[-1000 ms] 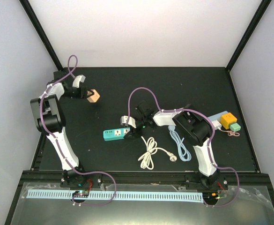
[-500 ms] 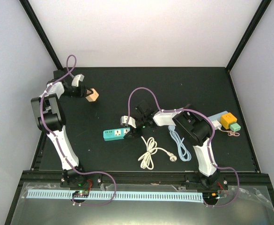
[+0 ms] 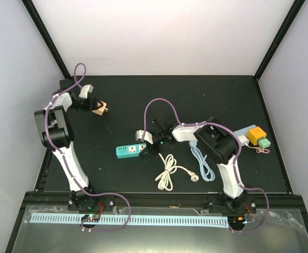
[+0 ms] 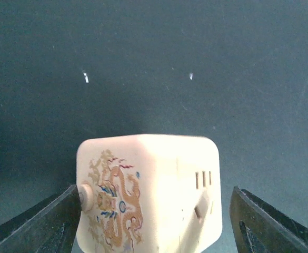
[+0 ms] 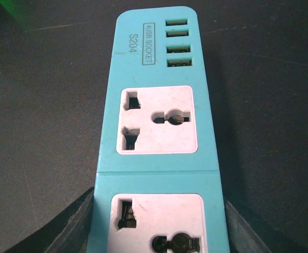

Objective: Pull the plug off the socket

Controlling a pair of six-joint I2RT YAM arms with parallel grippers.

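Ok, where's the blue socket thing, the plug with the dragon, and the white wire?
blue socket strip (image 5: 156, 113): right wrist view, upper outlet face.
dragon plug (image 4: 143, 190): left wrist view, middle of body.
white wire (image 3: 166, 173): top view, coiled middle.

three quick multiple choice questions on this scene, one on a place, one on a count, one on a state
1. Where is the cream cube plug?
A. plugged into the strip
B. between the left gripper's fingers
C. under the strip

2. How many USB ports does the teal power strip show in the right wrist view?
A. two
B. four
C. six

3. What state are its two visible sockets in?
A. both empty
B. one occupied
C. both occupied

Answers: 1 B, the left wrist view shows a finger on each side of it. 2 B, four slots stack beside the label. 3 A, bare holes with nothing inserted.
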